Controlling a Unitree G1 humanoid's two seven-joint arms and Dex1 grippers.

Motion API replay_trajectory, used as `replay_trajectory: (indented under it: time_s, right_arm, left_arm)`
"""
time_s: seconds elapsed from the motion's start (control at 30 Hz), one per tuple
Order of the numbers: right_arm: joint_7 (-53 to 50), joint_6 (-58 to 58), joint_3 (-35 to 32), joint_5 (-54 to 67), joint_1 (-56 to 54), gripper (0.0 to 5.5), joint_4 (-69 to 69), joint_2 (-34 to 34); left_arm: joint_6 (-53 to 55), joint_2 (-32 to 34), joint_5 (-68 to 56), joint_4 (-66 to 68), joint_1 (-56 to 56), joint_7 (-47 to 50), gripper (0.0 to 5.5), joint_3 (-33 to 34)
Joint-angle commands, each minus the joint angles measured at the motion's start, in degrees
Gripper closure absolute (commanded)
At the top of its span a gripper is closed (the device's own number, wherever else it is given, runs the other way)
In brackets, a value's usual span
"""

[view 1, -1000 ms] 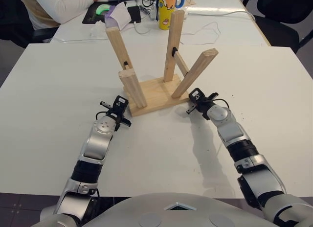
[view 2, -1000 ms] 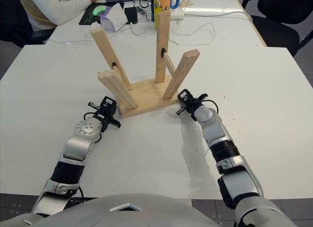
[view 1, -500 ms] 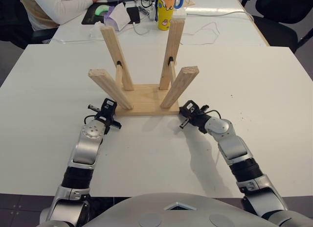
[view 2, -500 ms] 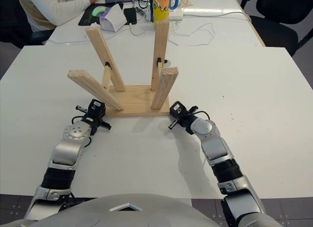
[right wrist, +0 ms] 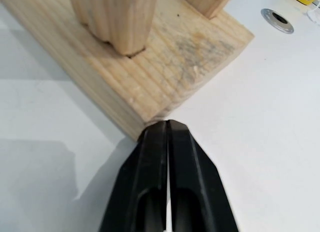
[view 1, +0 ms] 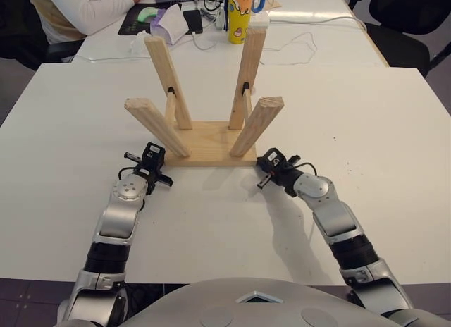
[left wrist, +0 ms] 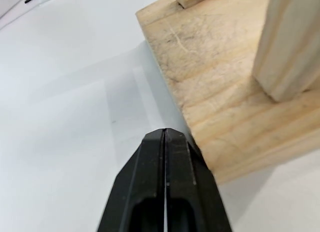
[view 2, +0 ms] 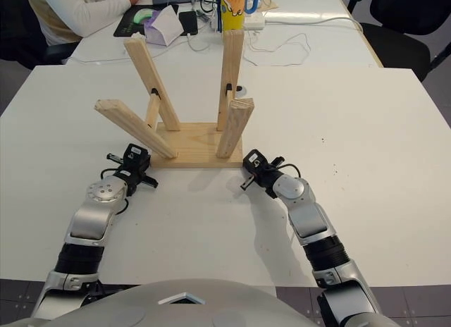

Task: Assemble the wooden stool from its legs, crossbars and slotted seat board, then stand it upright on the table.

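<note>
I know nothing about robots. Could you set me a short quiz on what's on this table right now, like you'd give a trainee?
1. True or false: the stool stands upright on its legs.
2. The left gripper and right gripper are: A) both open wide; B) both shut, tips at the seat board's near corners; C) each clamped on a leg.
3. How many legs point up from the seat board?
Key: 1 false, it is upside down, seat board flat on the table. 2 B. 3 four.
</note>
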Motion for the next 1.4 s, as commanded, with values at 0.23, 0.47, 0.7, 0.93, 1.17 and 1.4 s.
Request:
replay_trajectory:
  time_s: [0.23, 0.47, 0.7, 0.93, 1.17, 1.4]
  right_arm:
    - [2.49, 2.29, -2.56, 6.92, -2.84, 5.5, -13.46, 3.25]
    - [2.41, 5.77, -3.95, 6.95, -5.94, 5.5, -17.26, 3.11]
    - [1.13, 6.47, -5.2, 7.16, -7.36, 5.5, -18.51, 4.14]
    - [-2.43, 5.65, -7.75, 6.74, -9.44, 5.5, -16.98, 6.28]
    - [-6.82, 5.81, -8.11, 1.39, -7.42, 5.5, -9.97, 3.59]
    - [-9.37, 0.87, -7.83, -1.23, -7.34, 5.5, 1.33, 2.9]
  left_arm:
    - [6.0, -2.67, -10.41, -12.39, -4.75, -4.76, 5.47, 2.62]
    - [9.61, -1.5, -11.5, -16.65, -8.58, -4.66, 5.47, 5.02]
    - [9.14, -1.89, -10.58, -15.42, -8.98, -2.73, 5.47, 6.31]
    - [9.23, -1.99, -10.93, -14.72, -10.8, -1.33, 5.47, 8.63]
    - [7.78, -1.25, -7.73, -8.38, -9.14, 3.36, 5.47, 11.22]
    - [0.9, -0.47, -6.23, 3.32, -5.56, 4.55, 5.47, 10.77]
